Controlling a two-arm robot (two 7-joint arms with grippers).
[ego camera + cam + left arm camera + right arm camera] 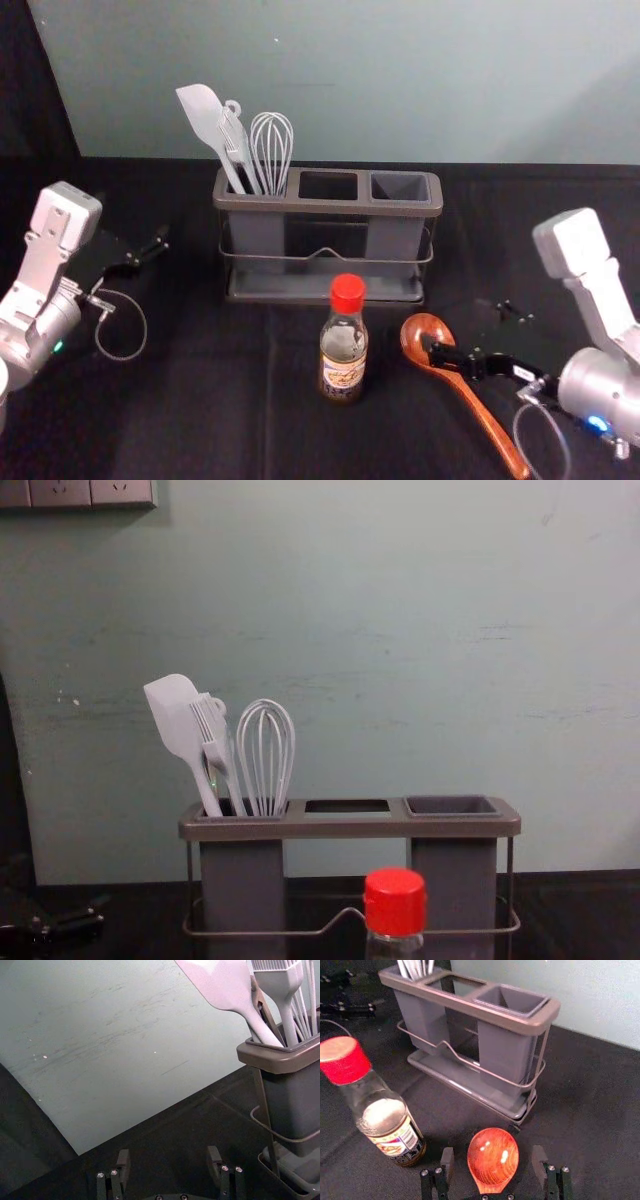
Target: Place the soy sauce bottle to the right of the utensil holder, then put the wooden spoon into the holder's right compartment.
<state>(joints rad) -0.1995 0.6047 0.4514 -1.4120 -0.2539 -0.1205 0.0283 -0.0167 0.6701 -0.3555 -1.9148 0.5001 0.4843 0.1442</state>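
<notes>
- The right hand (492, 1154) is spread, its two fingers on either side of the bowl of the wooden spoon (490, 430), gripping nothing. If it sinks or closes here, it would likely nudge or catch the spoon before the bottle is dealt with.
- The soy sauce bottle (342, 355) stands upright to that hand's left, in front of the utensil holder (330, 206). A sideways reach with a low finger could drag the spoon along, or clip the bottle's side and topple it (tall, narrow things go over easily).
- Its place, right of the holder, seems to lie ahead of the hand; carried too low or turned late, the bottle could strike the holder's corner.
- Set down too near the right compartment (395, 235), it might crowd the later spoon move.
- The spoon's handle runs back from the bowl toward the robot; a grip far off balance could let it swing and miss the opening.
- The left hand (169, 1155), also spread and empty, sits idle left of the holder.
</notes>
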